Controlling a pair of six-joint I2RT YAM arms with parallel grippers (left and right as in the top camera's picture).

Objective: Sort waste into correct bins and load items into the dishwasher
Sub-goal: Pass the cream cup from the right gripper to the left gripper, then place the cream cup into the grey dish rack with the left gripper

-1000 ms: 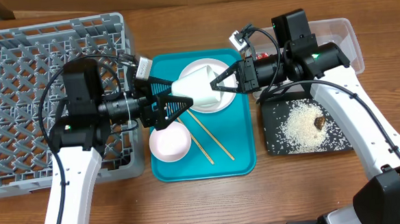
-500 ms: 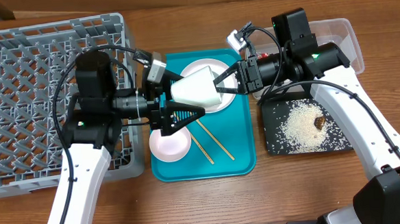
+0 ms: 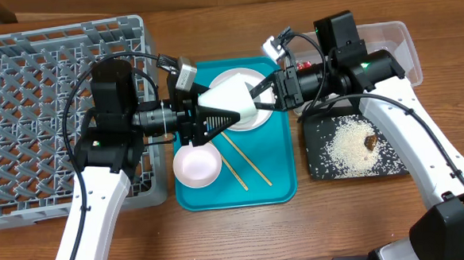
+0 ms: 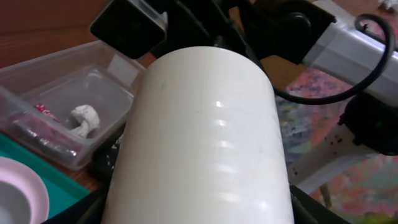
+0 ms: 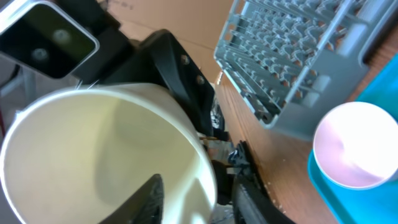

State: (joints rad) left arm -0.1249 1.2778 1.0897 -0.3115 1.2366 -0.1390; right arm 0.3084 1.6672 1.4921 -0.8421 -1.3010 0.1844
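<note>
A small white cup (image 3: 229, 98) hangs tilted above the white plate (image 3: 237, 74) on the teal tray. My right gripper (image 3: 256, 97) is opening at its rim, one finger inside and one outside, as the right wrist view (image 5: 199, 199) shows on the cup (image 5: 106, 155). My left gripper (image 3: 227, 113) is closing, its fingers on either side of the cup's body (image 4: 205, 137). The pink bowl (image 3: 197, 165) and two chopsticks (image 3: 245, 161) lie on the tray. The grey dish rack (image 3: 24, 101) stands at the left. The grey-green bowl is out of view.
The clear tub (image 3: 387, 46) at the back right holds the red wrapper (image 4: 46, 112) and the white tissue (image 4: 84, 118). The black tray (image 3: 321, 165) holds rice (image 3: 348, 148) and a brown bit (image 3: 371, 142). The teal tray (image 3: 274, 183) lies between the arms.
My left gripper has moved right from the rack's edge and its fingers now straddle the cup. The right gripper and the cup have stayed in place.
</note>
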